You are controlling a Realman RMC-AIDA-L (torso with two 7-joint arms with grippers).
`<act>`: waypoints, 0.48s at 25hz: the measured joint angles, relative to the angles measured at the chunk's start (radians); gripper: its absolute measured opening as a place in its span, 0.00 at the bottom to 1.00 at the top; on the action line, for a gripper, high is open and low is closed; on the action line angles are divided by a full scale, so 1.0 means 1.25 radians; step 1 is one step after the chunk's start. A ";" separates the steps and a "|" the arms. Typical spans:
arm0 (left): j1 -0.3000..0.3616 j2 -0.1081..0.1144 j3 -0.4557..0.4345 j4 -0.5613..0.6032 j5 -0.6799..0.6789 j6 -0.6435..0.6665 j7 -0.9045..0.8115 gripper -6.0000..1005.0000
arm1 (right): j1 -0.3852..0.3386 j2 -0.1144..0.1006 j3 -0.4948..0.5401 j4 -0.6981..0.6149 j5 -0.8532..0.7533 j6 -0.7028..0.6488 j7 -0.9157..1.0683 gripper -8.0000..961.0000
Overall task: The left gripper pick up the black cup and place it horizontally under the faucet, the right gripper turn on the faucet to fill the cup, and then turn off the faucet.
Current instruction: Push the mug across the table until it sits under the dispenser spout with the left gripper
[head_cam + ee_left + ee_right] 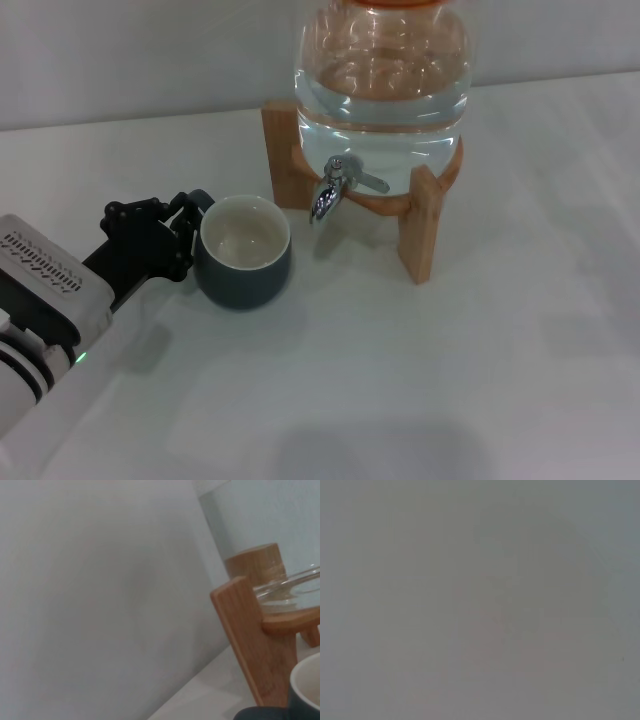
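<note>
The black cup [245, 262] stands upright on the white table, its cream inside facing up, a little left of and below the faucet's spout. The faucet [336, 189] is a chrome spigot with a flat lever, sticking out of the glass jar's base. My left gripper [186, 240] is closed on the cup's small handle [201, 199]. In the left wrist view only the cup's rim [306, 690], part of its side and its handle show at the corner. The right gripper is out of view; the right wrist view is a blank grey.
A large clear glass jar [382, 80] of water rests on a tan wooden stand [424, 225] behind and right of the cup. The stand's legs [255, 645] are close to the cup. White table surface extends in front and to the right.
</note>
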 joint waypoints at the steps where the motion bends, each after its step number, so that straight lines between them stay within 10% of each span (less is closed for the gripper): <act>1: -0.002 0.000 0.000 0.002 0.003 0.000 0.000 0.08 | 0.000 0.000 0.000 0.000 0.000 0.000 0.000 0.89; 12: -0.016 0.001 -0.004 0.006 0.006 -0.001 0.000 0.08 | 0.000 0.000 -0.001 0.000 0.000 0.002 0.000 0.89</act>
